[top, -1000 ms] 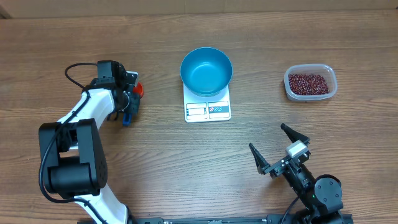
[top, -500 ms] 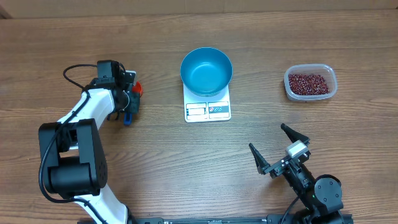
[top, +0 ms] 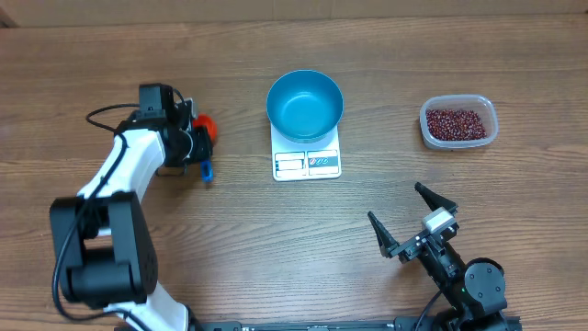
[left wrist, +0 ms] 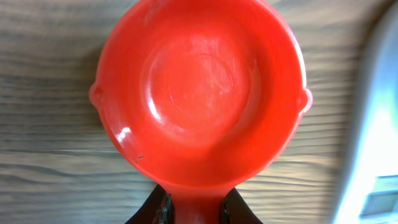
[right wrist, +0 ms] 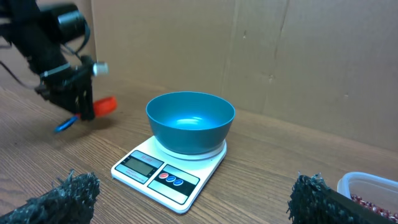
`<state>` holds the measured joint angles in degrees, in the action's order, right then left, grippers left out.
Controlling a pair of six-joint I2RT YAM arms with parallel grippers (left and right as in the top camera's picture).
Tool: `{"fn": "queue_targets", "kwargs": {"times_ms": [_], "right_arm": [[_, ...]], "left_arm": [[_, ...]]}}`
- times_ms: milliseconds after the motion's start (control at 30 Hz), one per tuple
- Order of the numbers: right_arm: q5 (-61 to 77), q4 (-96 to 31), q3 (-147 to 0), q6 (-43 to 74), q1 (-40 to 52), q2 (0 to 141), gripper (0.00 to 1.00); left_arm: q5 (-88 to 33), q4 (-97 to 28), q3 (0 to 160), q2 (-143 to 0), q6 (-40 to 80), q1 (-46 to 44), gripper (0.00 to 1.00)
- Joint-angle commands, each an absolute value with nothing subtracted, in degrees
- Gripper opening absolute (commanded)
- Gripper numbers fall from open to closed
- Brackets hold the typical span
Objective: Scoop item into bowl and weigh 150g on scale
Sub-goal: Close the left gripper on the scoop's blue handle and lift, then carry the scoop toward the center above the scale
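- Beans [top: 456, 122], small and dark red-brown, lie in a loose heap inside a clear plastic tub [top: 492, 125] on the wooden table [top: 276, 239], at about 3 o'clock from the bowl and well apart from it.
- The blue bowl [top: 304, 104] stands upright on the white scale [top: 308, 164]. It is wider than the scale and covers its 12 o'clock part. No beans show inside it.
- The scale's display and buttons run along its 6 o'clock edge.
- The left gripper [top: 191, 147] is at about 9 o'clock from the bowl. Its fingers [left wrist: 158, 208] are nearly closed, pinching the handle of a red scoop [left wrist: 199, 93].
- The scoop's round cup faces the wrist camera and holds nothing. In the overhead view it points toward 1 o'clock from the gripper, apart from the scale.
- A small blue piece [top: 207, 170] sticks out at the gripper's 6 o'clock side. It looks to be the end of the scoop's handle.
- The right gripper [top: 394, 202] is at about 5 o'clock from the scale, near the table's front edge. Its fingers are spread wide and hold nothing.
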<state>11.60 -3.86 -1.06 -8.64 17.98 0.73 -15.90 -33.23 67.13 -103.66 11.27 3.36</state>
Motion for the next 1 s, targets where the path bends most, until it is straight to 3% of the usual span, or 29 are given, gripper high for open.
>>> {"fn": "queue_targets", "kwargs": {"times_ms": [0,267,567,800,967], "right_arm": [[11.18,-3.51,-0.45,-8.64,17.61,0.16,1.0],[11.16,-3.51,-0.45,-8.64,17.61,0.16,1.0],[11.16,-3.51,-0.45,-8.64,17.61,0.16,1.0],[12.34,-3.46,-0.45,-8.43,17.61,0.16,1.0],[12.69,-3.46,-0.45,4.27,17.61,0.16,1.0]], "left_arm": [[-21.19,-33.17,69.28,-97.19,20.62,0.23,0.04],[-18.13,-32.45,69.28,-86.85,25.8,-12.97,0.04],[-17.28,-29.36,69.25,-85.49,53.67,-22.33,0.04],[-17.52,-29.36,69.25,-85.49,62.89,-26.04,0.04],[-17.58,-29.32,69.25,-85.49,73.47,-27.49,0.04]]}}
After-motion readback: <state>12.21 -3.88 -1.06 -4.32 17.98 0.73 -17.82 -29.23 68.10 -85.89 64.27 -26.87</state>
